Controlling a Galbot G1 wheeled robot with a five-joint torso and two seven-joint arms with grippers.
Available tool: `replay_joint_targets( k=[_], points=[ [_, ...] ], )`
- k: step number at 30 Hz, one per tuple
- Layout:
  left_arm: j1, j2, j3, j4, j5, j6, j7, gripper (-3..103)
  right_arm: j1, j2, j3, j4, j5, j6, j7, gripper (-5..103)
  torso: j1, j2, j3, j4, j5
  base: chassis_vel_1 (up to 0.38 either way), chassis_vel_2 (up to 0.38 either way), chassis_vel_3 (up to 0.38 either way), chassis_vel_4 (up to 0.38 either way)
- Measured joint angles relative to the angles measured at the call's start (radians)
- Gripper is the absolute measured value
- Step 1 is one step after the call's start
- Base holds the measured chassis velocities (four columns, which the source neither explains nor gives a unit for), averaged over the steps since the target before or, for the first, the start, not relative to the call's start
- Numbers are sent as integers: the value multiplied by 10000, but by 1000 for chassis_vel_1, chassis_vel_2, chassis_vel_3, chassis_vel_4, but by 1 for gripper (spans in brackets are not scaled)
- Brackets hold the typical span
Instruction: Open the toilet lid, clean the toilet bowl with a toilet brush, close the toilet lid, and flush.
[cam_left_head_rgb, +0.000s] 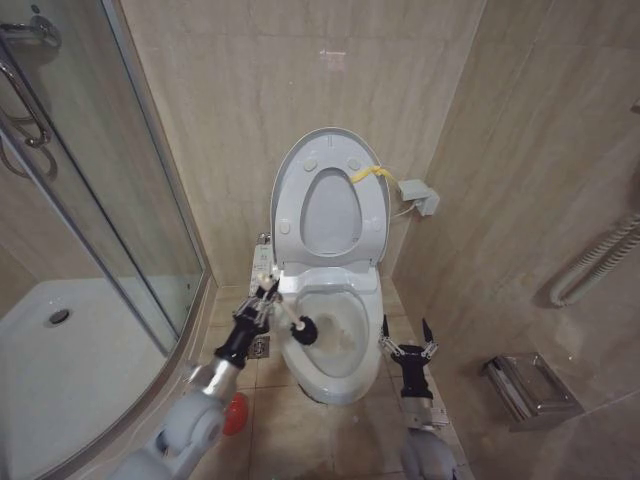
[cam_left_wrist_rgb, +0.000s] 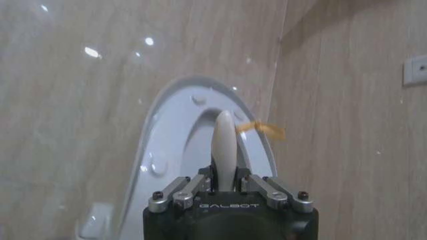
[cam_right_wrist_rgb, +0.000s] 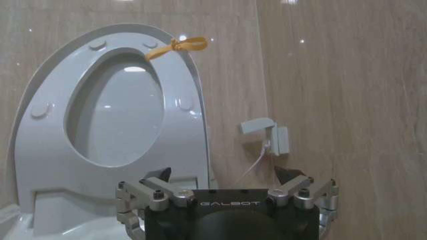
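- Nearest the head camera, my left arm reaches up from the lower left; the left gripper (cam_left_head_rgb: 266, 297) is clamped on the slim white stick handle of the toilet brush (cam_left_head_rgb: 291, 318), whose dark bristle head sits inside the white ceramic oval toilet bowl (cam_left_head_rgb: 366, 372), by its left rim.
- Behind it, the large white glossy oval toilet lid (cam_left_head_rgb: 285, 172) stands upright against the beige tiled wall (cam_left_head_rgb: 240, 90), the seat ring raised with it and a yellow strap (cam_left_head_rgb: 368, 173) at its rim. So I judge the scrubbing step is in hand.
- Right gripper (cam_left_head_rgb: 407, 338) hovers just right of the bowl, fingers spread, holding nothing.
- Left wrist view: fingers pinch the white handle (cam_left_wrist_rgb: 224, 145), with the raised lid beyond.
- Right wrist view: open jaws face the lid (cam_right_wrist_rgb: 40, 85) and strap.
- Next I'd need to sweep the bristles around the bowl wall without clipping the rim.
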Motion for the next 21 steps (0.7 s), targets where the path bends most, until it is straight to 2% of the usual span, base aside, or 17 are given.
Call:
replay_joint_targets(
  k=[4,8,21],
  points=[
    [-860,-436,741,563,-148,22,-5,19,24,5,66,-86,26,-7,-2,100,-1,0,0,0,1,0,0,0,0],
    [-1076,-587,950,669,-149,101,-1,19,13,-17,81,-130,66,-8,-2,100,-2,0,-1,1,2,0,0,0,0],
    [-1060,-470,980,658,-110,151,139,19,116,126,1,-307,30,-20,-13,100,-2,1,-2,4,1,-25,-28,32,36]
  ],
)
